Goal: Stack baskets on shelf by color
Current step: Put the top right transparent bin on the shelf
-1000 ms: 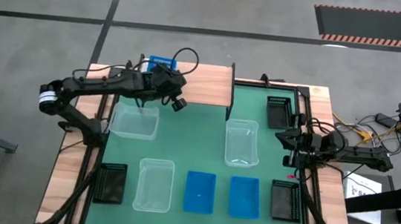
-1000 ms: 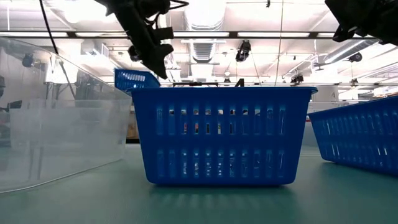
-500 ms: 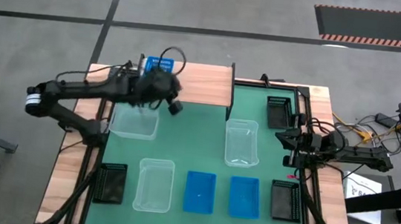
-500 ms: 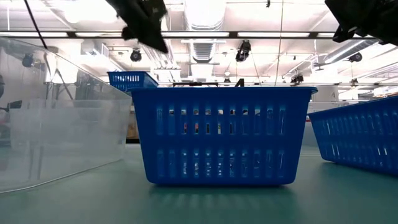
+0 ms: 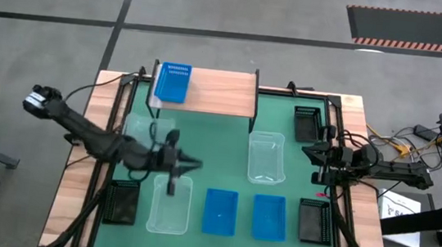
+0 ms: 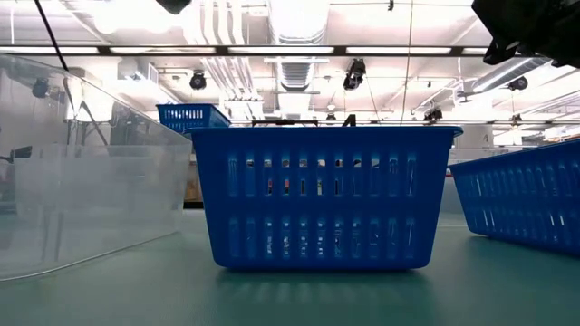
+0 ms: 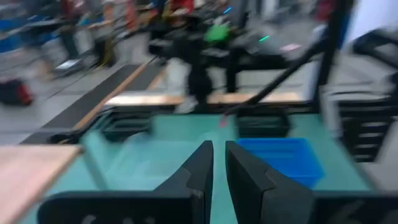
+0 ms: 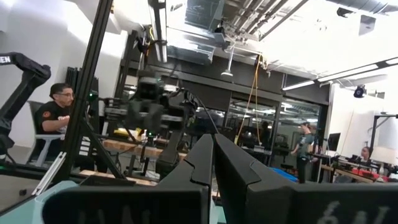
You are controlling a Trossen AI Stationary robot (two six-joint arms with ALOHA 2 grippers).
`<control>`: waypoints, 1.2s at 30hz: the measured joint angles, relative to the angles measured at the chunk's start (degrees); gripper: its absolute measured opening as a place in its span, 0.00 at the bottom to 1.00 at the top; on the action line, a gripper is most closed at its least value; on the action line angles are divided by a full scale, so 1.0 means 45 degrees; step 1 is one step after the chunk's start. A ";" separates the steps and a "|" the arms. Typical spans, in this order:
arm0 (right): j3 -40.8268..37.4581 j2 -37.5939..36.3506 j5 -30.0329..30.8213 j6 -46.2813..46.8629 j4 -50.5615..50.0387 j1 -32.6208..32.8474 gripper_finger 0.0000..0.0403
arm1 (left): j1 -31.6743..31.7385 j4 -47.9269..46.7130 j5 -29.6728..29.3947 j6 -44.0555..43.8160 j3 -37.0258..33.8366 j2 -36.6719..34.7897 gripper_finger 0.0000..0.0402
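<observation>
From the high view: one blue basket lies on the shelf, at its left end; my left gripper is now over the green mat, well away from the shelf, just above the far rim of the clear basket in the near row. I judge the step in hand is to fetch the next blue basket, which lies just beside that clear one, on the side away from the shelf's left end. To do it well, I should come down on one short wall only, with the fingers open enough to take the thin rim, and not push the clear neighbour. My right gripper waits beside the black basket at the shelf's right side.

From the low view: a blue basket stands in front, and the basket on the shelf shows behind it; no gripper of mine is down at the mat.

From the left wrist view: my left fingers stand almost together with a narrow gap and nothing between them; a blue basket is ahead, apart from them.

From the right wrist view: my right fingers are pressed together and empty; no basket is near them.
</observation>
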 joint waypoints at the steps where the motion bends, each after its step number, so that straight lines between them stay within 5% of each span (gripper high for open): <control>1: 0.0000 0.0000 0.0000 0.0004 0.0005 0.0000 0.02 | -0.0359 0.0481 -0.0002 -0.0011 -0.0282 0.0019 0.07; 8: 0.0000 0.0005 -0.0114 -0.0025 0.0449 0.0005 0.02 | -0.1851 0.3295 -0.0002 -0.0021 -0.1684 0.0387 0.07; 19: 0.0000 0.0513 -0.0771 -0.0229 0.1892 0.0005 0.02 | -0.2024 0.3540 -0.0002 -0.0094 -0.2257 0.0806 0.07; 27: 0.0287 0.2419 -0.0806 0.0146 0.3498 0.0010 0.02 | -0.2024 0.3481 -0.0002 0.1069 -0.2348 0.0650 0.07; 36: 0.3462 0.5738 -0.2012 0.0702 0.2080 0.0253 0.02 | -0.2020 0.3355 -0.0002 0.2656 -0.2358 -0.0387 0.07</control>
